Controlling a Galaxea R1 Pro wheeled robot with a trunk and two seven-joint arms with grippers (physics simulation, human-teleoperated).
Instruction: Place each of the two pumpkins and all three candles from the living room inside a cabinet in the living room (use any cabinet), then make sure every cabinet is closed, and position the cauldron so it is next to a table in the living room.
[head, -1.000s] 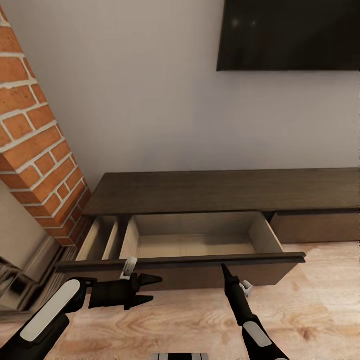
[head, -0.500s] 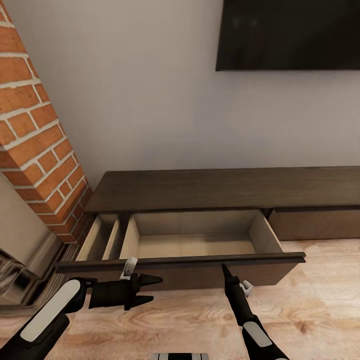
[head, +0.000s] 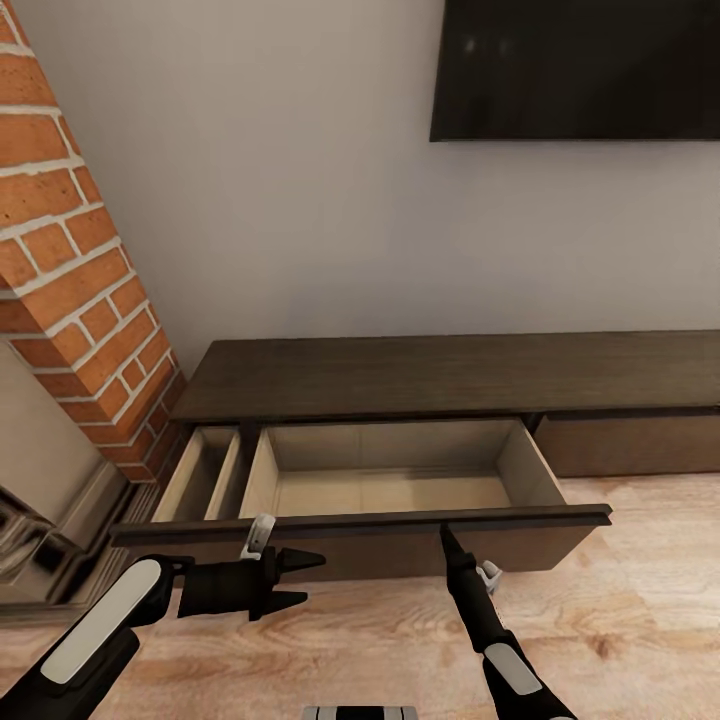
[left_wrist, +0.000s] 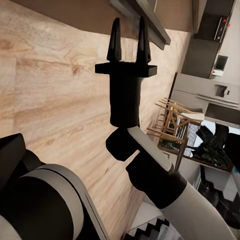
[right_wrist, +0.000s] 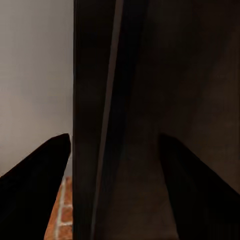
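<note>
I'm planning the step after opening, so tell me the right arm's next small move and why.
Probably draw the right gripper back off the drawer front: its open fingers straddle that panel, and the cabinet drawer already stands pulled well out, its pale inside bare, ready for loading. The left gripper is open and holds nothing.

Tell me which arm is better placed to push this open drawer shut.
Right, I'd judge: its pincer points at the drawer front, fingers straddling the edge. The left pincer points sideways along it.
</note>
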